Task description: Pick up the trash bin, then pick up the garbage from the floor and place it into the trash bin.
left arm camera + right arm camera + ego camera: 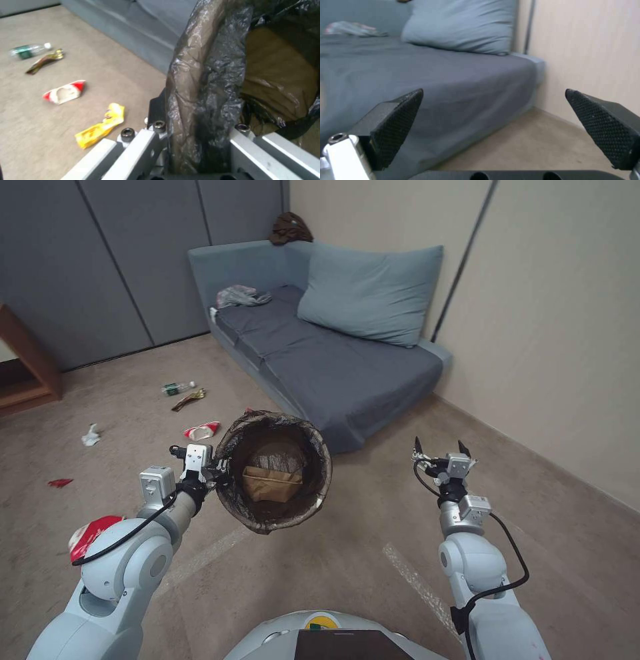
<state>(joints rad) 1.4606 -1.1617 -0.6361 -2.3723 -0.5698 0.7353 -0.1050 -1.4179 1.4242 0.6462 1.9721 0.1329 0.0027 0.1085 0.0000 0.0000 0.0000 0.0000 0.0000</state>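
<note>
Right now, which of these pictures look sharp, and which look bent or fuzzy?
Head view: sharp, but walls and floor bow outward at the edges. Left wrist view: soft; the trash bin liner glints. Right wrist view: fingertips crisp, sofa behind blurry.

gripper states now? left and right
Left gripper: shut on the trash bin rim, bin lifted.
Right gripper: open, empty, near the sofa.

A dark brown-black liner [280, 437] is seen around a tan paper bag [270, 483], red-and-white [65, 92] and yellow [100, 127] wrappers on beige carpet [347, 553], and a grey-blue sofa [333, 360].
</note>
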